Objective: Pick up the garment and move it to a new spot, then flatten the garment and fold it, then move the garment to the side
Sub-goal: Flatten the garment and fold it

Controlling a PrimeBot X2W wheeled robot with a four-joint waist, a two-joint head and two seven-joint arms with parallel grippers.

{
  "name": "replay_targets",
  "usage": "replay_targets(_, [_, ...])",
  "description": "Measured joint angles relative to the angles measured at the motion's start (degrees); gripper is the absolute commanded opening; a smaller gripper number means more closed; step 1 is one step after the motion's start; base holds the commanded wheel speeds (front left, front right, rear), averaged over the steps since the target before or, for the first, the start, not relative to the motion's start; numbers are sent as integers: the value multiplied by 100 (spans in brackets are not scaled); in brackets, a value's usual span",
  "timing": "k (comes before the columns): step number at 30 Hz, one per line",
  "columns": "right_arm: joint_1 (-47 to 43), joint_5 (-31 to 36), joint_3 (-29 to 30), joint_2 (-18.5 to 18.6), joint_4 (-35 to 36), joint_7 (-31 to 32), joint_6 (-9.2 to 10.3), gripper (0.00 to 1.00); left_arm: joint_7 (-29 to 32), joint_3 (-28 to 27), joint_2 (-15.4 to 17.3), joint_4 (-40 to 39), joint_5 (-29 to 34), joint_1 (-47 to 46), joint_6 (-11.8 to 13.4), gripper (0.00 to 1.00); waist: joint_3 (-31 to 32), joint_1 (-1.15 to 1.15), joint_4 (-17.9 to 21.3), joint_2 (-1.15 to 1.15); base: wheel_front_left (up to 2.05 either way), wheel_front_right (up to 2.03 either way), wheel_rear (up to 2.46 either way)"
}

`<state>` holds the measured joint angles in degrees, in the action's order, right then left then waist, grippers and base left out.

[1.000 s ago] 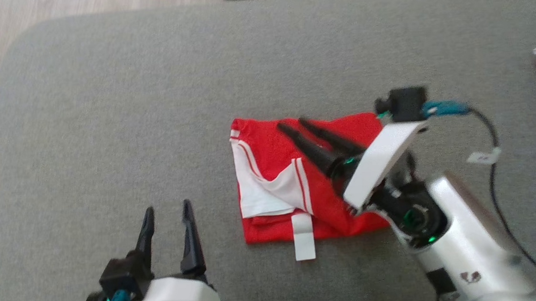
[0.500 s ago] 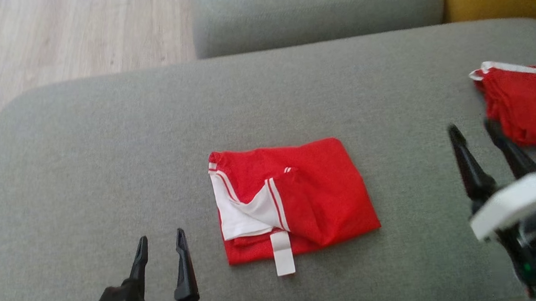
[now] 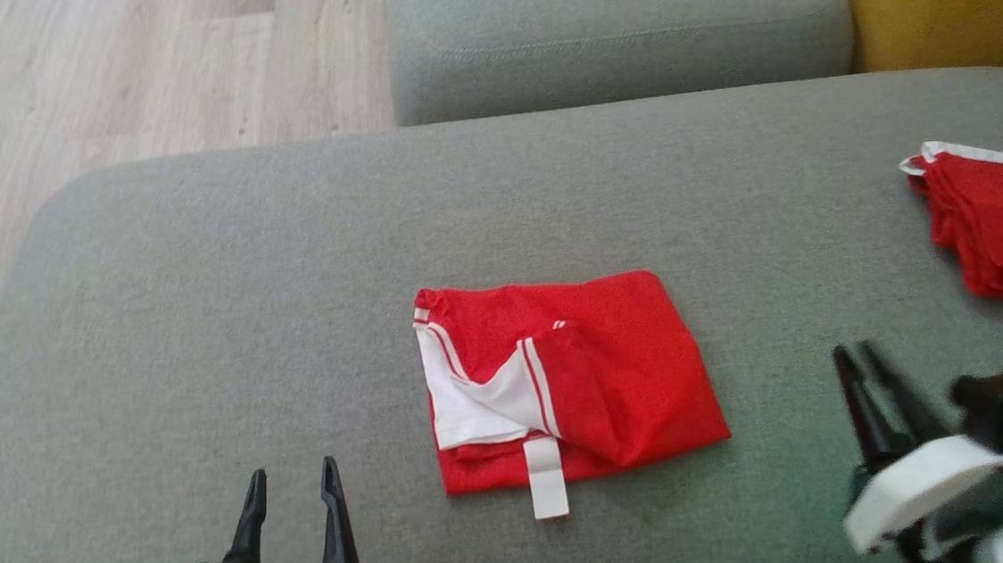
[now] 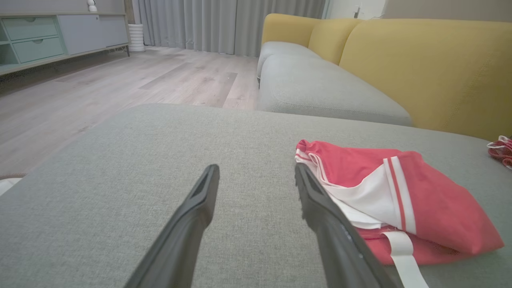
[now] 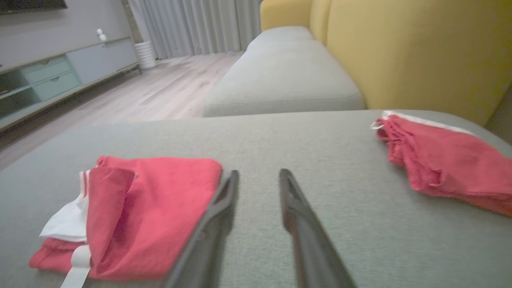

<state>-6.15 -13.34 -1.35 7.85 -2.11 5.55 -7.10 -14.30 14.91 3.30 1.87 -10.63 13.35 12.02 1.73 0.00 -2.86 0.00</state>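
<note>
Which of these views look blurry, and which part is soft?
Right wrist view: the right pincer is smeared. Head view: its white wrist shell looks slightly blurred. Left wrist view: crisp on the left pincer and folded red-and-white fabric garment.

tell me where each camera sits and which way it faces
Head view: on the head, looking down at the grey cushion and folded red garment; left end effector lower left, right end effector lower right.
Left wrist view: on the left wrist, facing along its fingers toward the yellow sofa back; garment at right.
Right wrist view: right wrist, same heading, own fingers; garment at left.
Shared: all three show the garment.
</note>
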Motion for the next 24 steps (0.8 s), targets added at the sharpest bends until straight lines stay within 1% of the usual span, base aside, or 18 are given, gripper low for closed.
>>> replay_targets(3, [229, 23, -425, -52, -432, -115, 0, 0, 0, 15, 0, -1, 7, -27, -1, 100, -93, 0, -91, 0, 0, 0, 0])
replay_targets(7, [975, 101, -1040, -89, -1199, -385, 0, 0, 0, 146, 0, -26, 7, -204, 0, 100, -336, 0, -210, 0, 0, 0, 0])
replay_targets(12, [1936, 80, -1443, -236, -2347, -791, 0, 0, 0, 356, -7, -25, 4, -650, 9, 100, -652, 0, -432, 0, 0, 0, 0])
replay_targets(16, [2334, 16, -1766, -269, -3217, -1040, 0, 0, 0, 471, -7, 16, 3, -775, 16, 100, -842, 0, -637, 0, 0, 0, 0])
replay_targets(20, [2538, -135, -2220, -337, -3764, -1316, 0, 0, 0, 478, -9, 16, 3, -790, 69, 100, -957, 0, -773, 0, 0, 0, 0])
replay_targets(24, [2710, -282, -2825, -352, -4051, -1530, 0, 0, 0, 476, -9, 15, 3, -802, 91, 100, -998, 0, -819, 0, 0, 0, 0])
